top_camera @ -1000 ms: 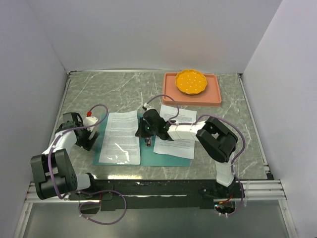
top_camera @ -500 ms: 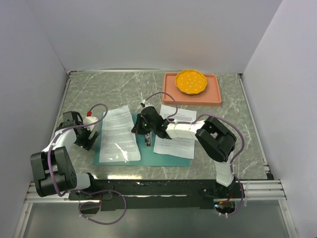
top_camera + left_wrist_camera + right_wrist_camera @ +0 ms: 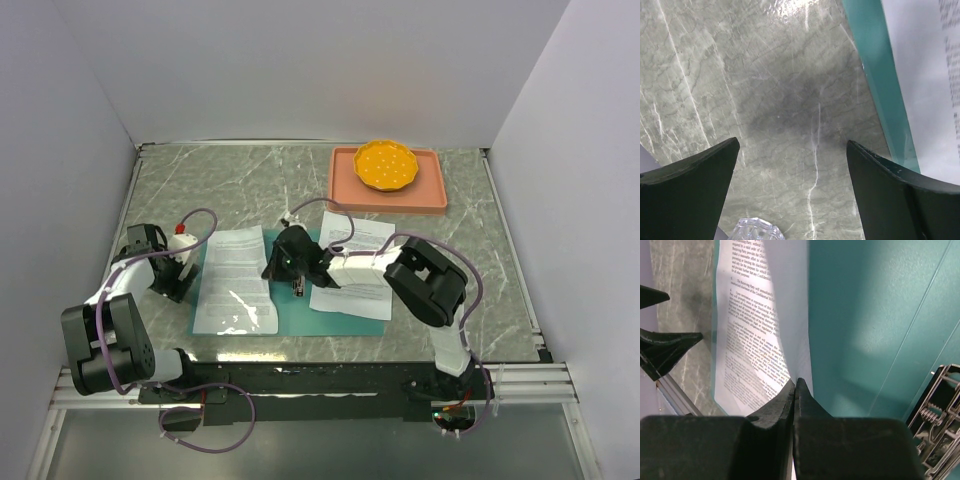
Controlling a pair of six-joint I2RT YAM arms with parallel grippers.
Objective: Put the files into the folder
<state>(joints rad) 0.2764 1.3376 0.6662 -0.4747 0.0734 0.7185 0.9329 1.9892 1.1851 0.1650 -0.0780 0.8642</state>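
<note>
The thin teal-green folder [image 3: 300,318] is lying open and flat on the grey marbled desk [image 3: 230,185], with its small dark metal clip [image 3: 935,405] sitting near the middle fold. A white paper sheet printed with dense black text [image 3: 235,280] is lying over the folder's left half, and its near left corner is lying inside the folder's edge. A second printed white sheet [image 3: 352,298] is lying across the right half, sticking out past the far edge.

The right claw [image 3: 795,382] is pinching shut on the right-hand edge of the left sheet, and in the wrist view that edge is curling up off the teal surface into the closed fingertips. The left claw [image 3: 792,145] is hanging wide open over bare desk just left of the folder, holding nothing.

The step in hand looks like placing the left sheet on the folder. It is probably about midway, since neither sheet is sitting squarely inside the cover. The next move likely calls for letting go of the sheet, without creasing the paper. The open left claw could be steadying the folder meanwhile.
</note>
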